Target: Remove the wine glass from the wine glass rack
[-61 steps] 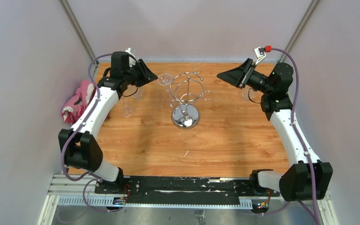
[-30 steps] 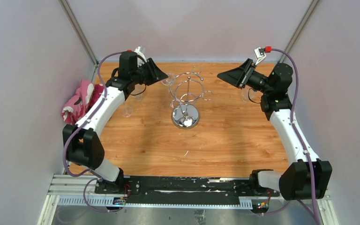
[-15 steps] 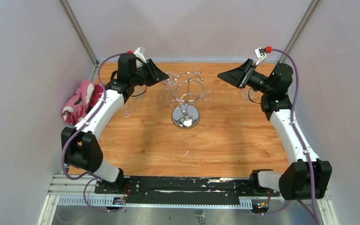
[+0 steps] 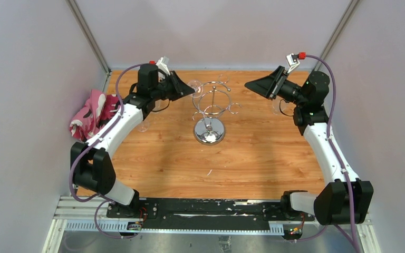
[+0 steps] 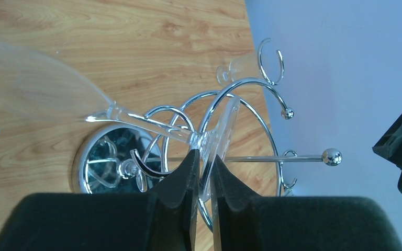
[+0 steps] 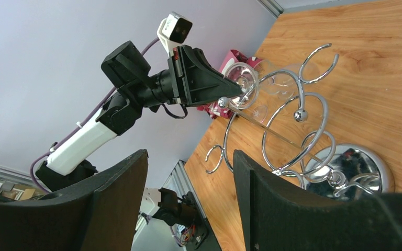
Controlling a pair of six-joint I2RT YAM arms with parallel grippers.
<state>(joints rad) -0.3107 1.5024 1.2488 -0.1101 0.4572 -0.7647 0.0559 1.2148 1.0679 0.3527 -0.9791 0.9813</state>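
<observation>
The glass (image 5: 42,83) was seen hanging on the far-left side of the rack (image 4: 209,130), bowl downward and somewhat tilted, with its foot caught at one of the curved hook arms near the top. The left hand (image 5: 203,157) was held level with that foot. Its fingers (image 5: 188,170) were drawn nearly together, with the rim of the foot taken between them, so that the glass was gripped there. The stem was seen running from the fingertips down toward the bowl, with the mirror-like base of the rack behind it.

The right hand (image 6: 189,157) was held in the air to the right of the rack, well apart from it, pointed toward it, with its fingers spread wide and nothing between them.

The rack was stood upright near the middle of the desk (image 4: 253,158), toward the far edge. A pink cloth (image 4: 90,113) was laid at the left edge of the desk, beside the left arm.
</observation>
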